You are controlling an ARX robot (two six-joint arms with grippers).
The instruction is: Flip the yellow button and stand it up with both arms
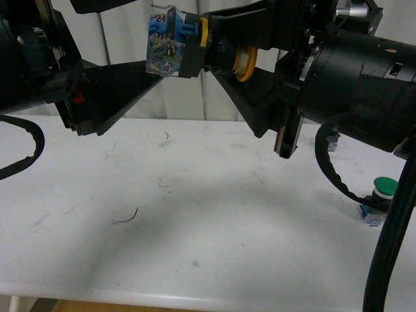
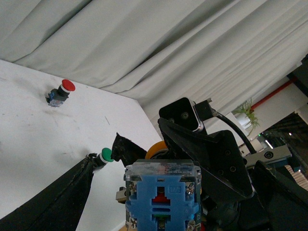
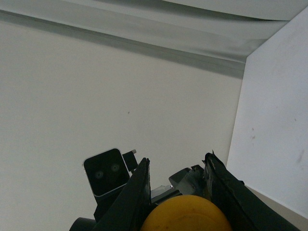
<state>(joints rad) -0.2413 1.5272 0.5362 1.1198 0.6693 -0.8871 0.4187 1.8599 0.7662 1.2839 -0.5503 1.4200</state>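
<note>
The yellow button (image 1: 170, 44) is held high above the table, lying sideways, with its blue contact block toward my left arm and its yellow cap (image 1: 245, 63) toward my right arm. My right gripper (image 1: 218, 55) is shut on the yellow button at the collar and cap. In the right wrist view the cap (image 3: 185, 215) sits between the two fingers (image 3: 132, 195). My left gripper (image 1: 143, 38) is open, with its jaws spread around the blue block without touching it. The left wrist view faces the end of the block (image 2: 161, 199).
A green-capped button (image 1: 383, 190) stands on the white table (image 1: 195, 214) at the right, also in the left wrist view (image 2: 106, 155). A red-capped button (image 2: 61, 91) stands farther off. A pale curtain hangs behind the table.
</note>
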